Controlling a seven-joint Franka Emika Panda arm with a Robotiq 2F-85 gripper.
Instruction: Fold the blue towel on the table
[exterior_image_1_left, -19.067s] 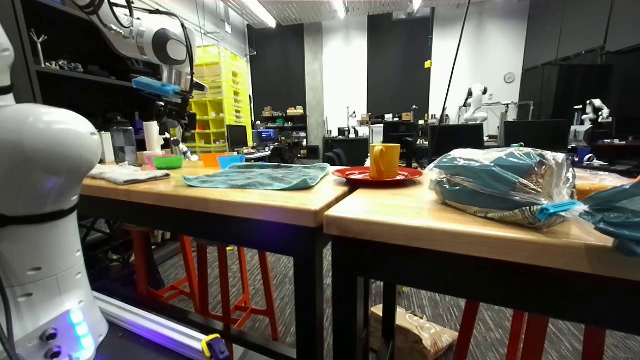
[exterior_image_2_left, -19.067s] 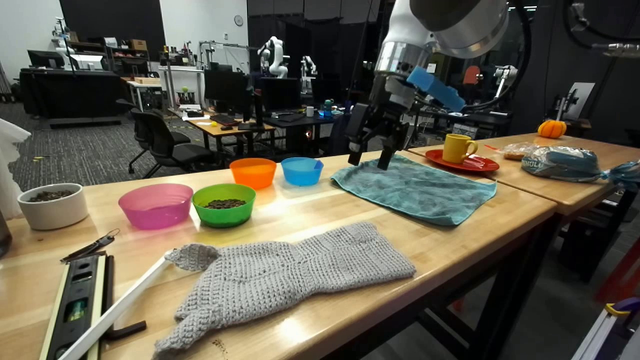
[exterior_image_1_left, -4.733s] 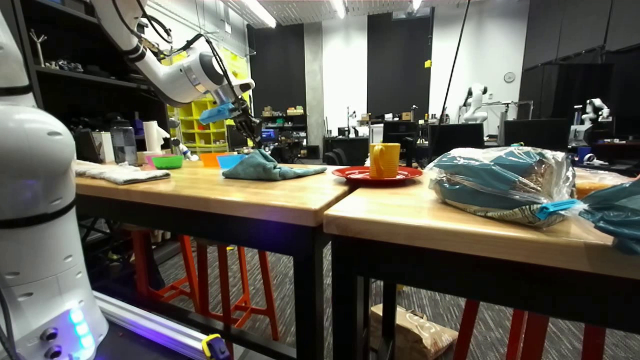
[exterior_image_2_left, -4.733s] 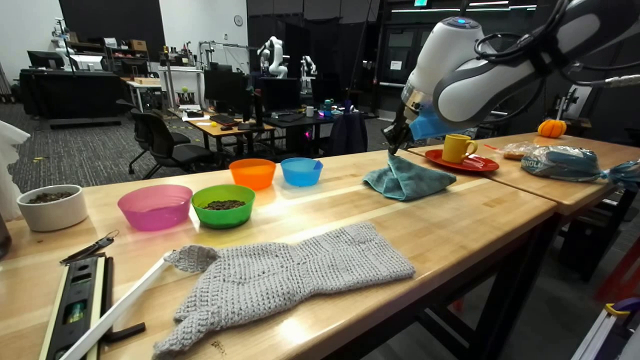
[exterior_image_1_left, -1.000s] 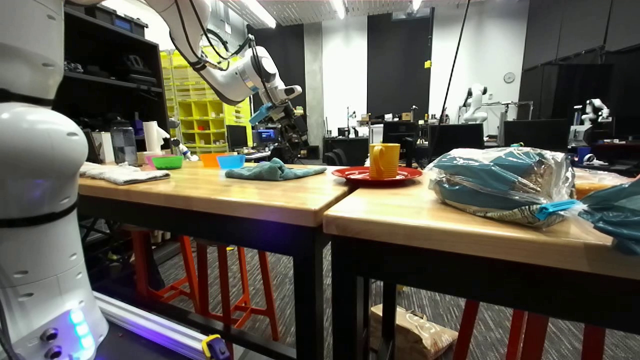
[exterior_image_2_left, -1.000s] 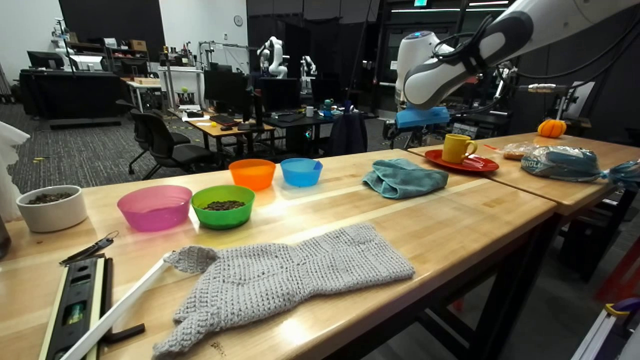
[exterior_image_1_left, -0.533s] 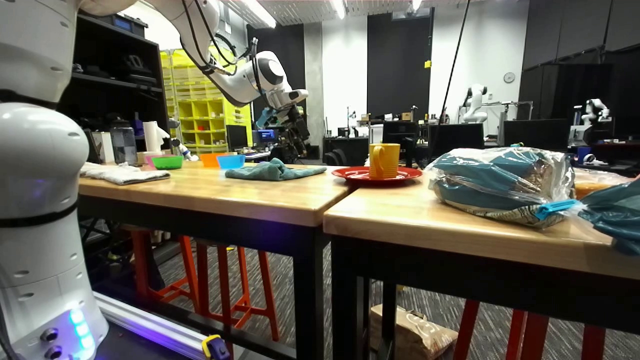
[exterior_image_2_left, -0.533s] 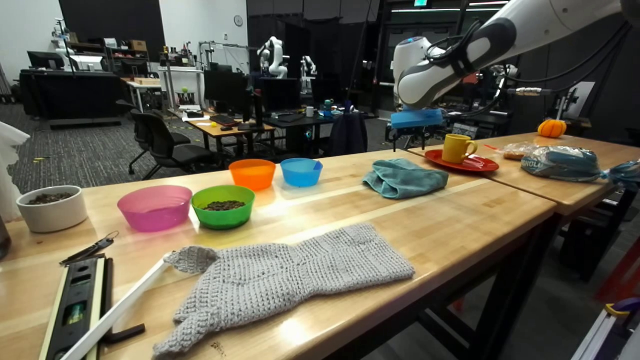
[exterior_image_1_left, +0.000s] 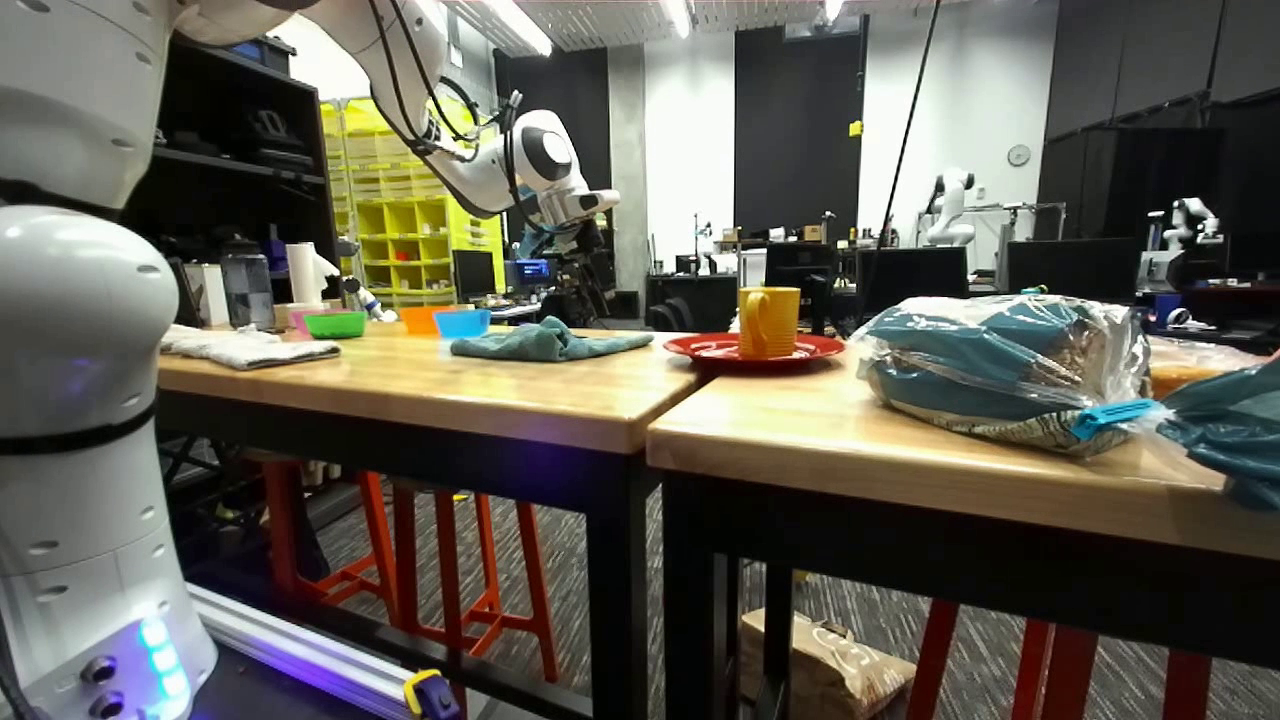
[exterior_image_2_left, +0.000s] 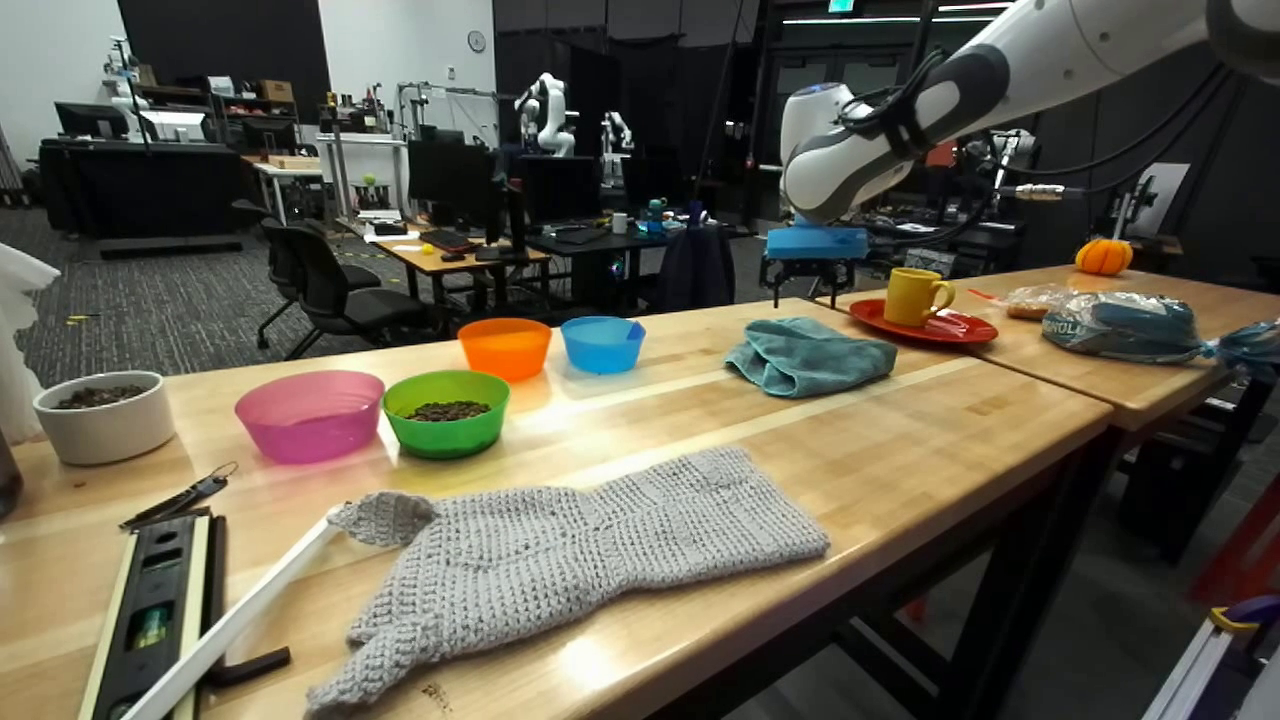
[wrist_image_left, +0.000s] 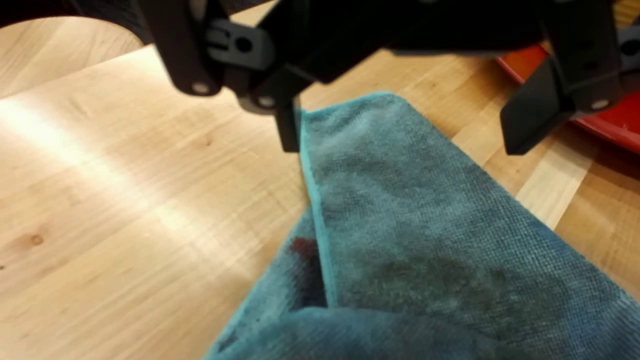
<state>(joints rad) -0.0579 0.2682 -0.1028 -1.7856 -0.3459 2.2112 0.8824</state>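
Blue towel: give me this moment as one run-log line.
blue towel: folded over itself, edges unaligned, on wooden table | gripper: open, holding nothing | yellow mug: on red plate

cropped or hidden
in the wrist view, the top edge cuts the gripper (wrist_image_left: 403, 151), the bottom edge the blue towel (wrist_image_left: 425, 210), and the gripper partly hides the red plate (wrist_image_left: 617, 120); in an exterior view, the bottom edge crops the spirit level (exterior_image_2_left: 156, 588).

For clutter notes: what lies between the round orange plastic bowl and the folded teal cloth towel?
A round blue plastic bowl, then wooden tabletop up to the towel, in an exterior view.
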